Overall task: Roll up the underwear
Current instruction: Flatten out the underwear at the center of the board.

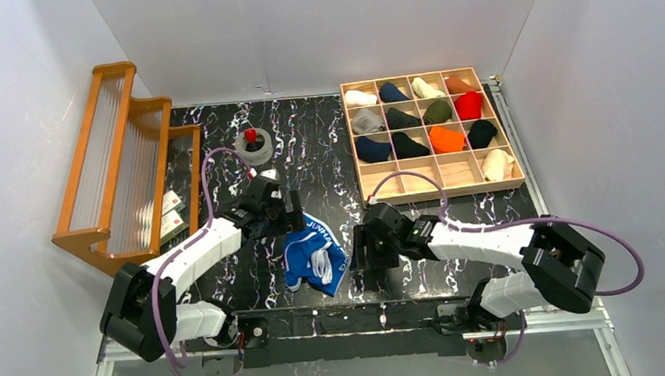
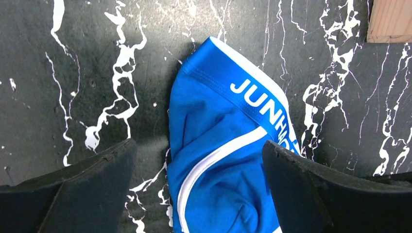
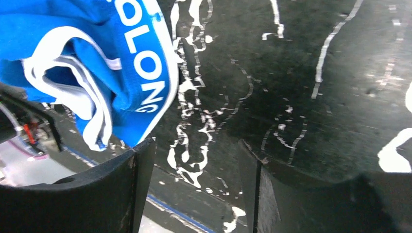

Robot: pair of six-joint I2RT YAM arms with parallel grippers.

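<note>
**Blue briefs in a heap, both grippers empty**

Top view: the blue boxer briefs (image 1: 314,257) lie crumpled on the black marble table (image 1: 327,162), close to its near edge, between the left gripper (image 1: 288,210) and the right gripper (image 1: 363,247).

Left wrist view: the jaws are spread wide over the waistband end and hold nothing.

Right wrist view: the jaws are apart too, with bare table between them and the fabric off to one side.

Likely trouble: rolling a bunched heap probably comes out lopsided, and a tug toward the edge could drag it off.

The fabric is royal blue with white piping and a lettered waistband, folded over itself.
</note>
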